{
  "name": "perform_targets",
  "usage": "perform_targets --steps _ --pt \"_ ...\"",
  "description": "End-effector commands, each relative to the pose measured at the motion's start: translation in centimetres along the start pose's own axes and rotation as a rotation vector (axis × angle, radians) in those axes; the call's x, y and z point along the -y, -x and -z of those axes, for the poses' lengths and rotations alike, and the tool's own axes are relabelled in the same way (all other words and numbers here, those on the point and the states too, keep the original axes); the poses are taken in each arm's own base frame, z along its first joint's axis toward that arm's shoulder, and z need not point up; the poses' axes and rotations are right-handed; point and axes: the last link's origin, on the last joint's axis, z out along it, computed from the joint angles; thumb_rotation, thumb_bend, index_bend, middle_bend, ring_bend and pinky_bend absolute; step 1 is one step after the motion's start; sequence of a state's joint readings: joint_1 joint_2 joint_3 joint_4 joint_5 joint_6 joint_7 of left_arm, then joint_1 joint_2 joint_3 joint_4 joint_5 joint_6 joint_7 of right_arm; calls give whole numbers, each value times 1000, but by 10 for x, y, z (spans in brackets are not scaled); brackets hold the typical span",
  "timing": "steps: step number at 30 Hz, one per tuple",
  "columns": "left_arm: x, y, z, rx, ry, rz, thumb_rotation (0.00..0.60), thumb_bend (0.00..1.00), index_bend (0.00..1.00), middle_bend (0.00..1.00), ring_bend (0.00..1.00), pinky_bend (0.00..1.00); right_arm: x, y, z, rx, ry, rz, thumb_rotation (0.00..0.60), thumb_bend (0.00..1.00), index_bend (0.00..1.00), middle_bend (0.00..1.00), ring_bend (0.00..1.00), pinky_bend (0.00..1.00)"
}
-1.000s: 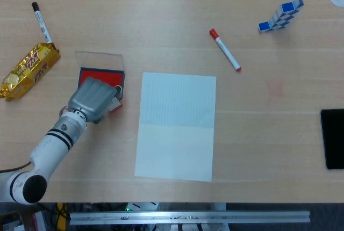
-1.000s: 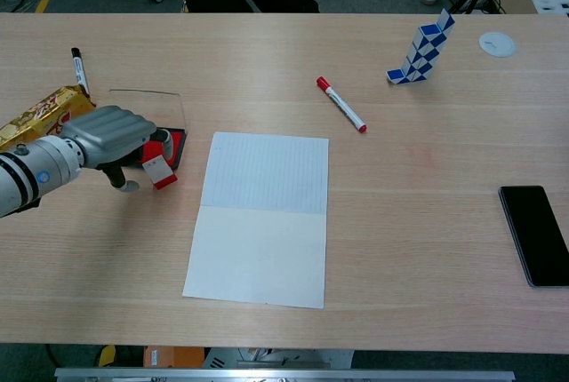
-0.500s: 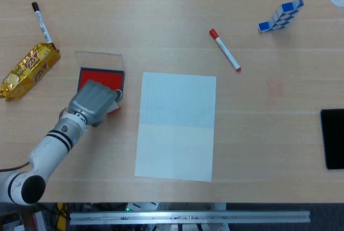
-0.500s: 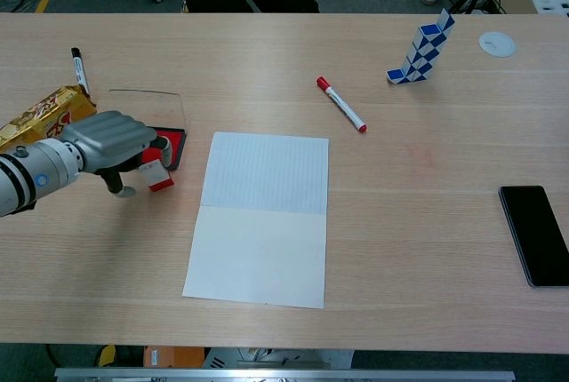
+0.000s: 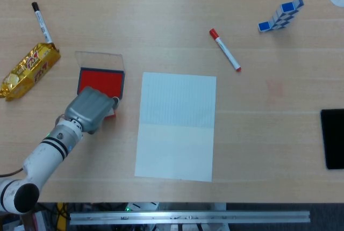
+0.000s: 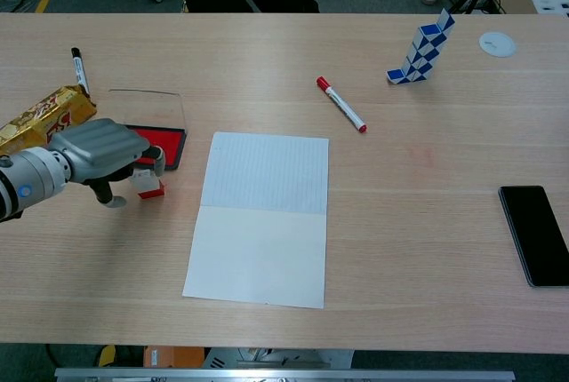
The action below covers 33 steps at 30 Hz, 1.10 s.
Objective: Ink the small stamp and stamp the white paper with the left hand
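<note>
Since the earlier frames, the left hand (image 6: 100, 149) has been drawn back toward the near left, off the ink pad (image 5: 100, 82), and the small stamp (image 6: 148, 181) has been carried with it. A wooden desk (image 5: 172, 21) is seen carrying everything. The white paper (image 5: 176, 125) is laid flat near the middle of the desk, unmarked, just right of the pad. The ink pad is seen open, its red ink surface exposed and its clear lid (image 5: 99, 58) folded back on the far side. The left hand is seen with its fingers curled down around the small stamp, which is held upright just near of the pad's near right corner, well left of the paper; whether the stamp's base touches the desk cannot be told. The right hand is not in view.
</note>
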State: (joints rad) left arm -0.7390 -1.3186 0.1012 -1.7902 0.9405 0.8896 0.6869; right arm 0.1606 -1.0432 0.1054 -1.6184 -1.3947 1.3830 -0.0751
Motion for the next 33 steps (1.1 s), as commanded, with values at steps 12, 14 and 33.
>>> perform_targets --steps 12,14,33 --pt "9 -5 -12 7 -49 -7 600 185 324 939 949 1000 -5 0 3 -2 15 -5 600 111 239 327 259 387" --pt "10 -2 -10 26 -57 -17 600 185 325 939 949 1000 -5 0 3 0 17 -7 600 110 239 327 259 387" --pt "1 7 7 61 -32 -38 600 185 340 939 949 1000 -8 2 7 -1 19 -21 600 111 239 327 259 387"
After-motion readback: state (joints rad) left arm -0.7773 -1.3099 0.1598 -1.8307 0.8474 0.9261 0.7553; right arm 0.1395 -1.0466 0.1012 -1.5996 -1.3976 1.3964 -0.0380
